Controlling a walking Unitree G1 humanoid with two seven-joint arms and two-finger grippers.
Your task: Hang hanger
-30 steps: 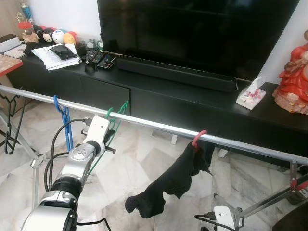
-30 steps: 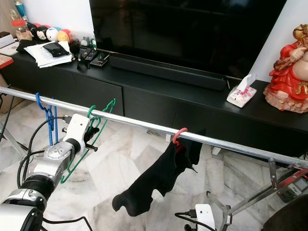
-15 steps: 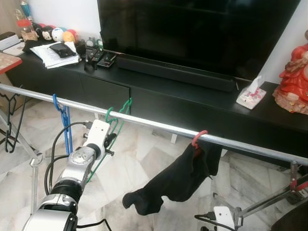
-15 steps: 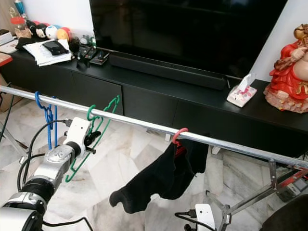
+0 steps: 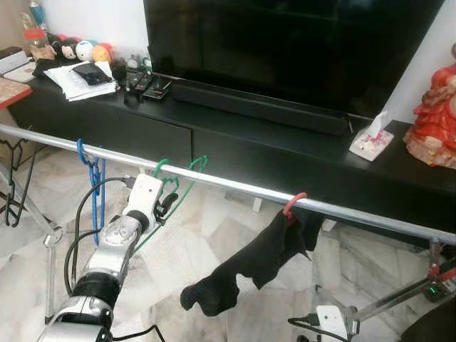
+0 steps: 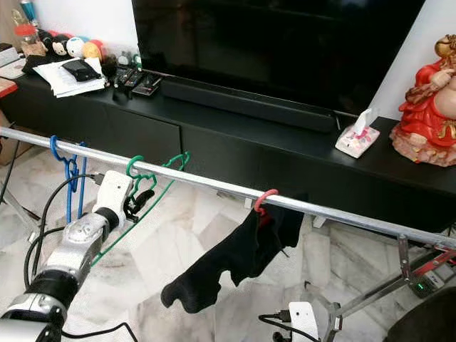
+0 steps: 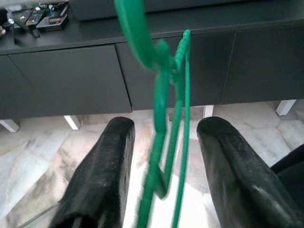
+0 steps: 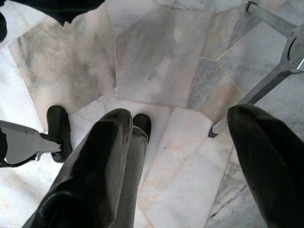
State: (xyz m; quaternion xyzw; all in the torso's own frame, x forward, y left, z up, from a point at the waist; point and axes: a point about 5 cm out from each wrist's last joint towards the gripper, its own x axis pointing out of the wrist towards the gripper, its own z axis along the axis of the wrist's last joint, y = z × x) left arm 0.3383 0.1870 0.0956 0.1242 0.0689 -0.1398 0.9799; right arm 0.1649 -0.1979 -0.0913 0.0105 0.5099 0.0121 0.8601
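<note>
Several hangers sit on the metal rail (image 5: 235, 187): a black hanger at far left, then a blue hanger, a green hanger (image 5: 174, 192) beside it, and a pink hanger (image 5: 293, 203) carrying a black garment (image 5: 249, 267) toward the right. Left gripper (image 7: 164, 161), fingers (image 7: 102, 175) spread, straddles the green hanger without touching it; the hanger's hook lies over the rail. Right gripper (image 8: 175, 156) hangs low, fingers spread, above the marble floor (image 8: 156, 52).

Several hangers (image 5: 174, 187) on the rail (image 5: 235, 187); TV cabinet (image 5: 271, 153) behind it.
</note>
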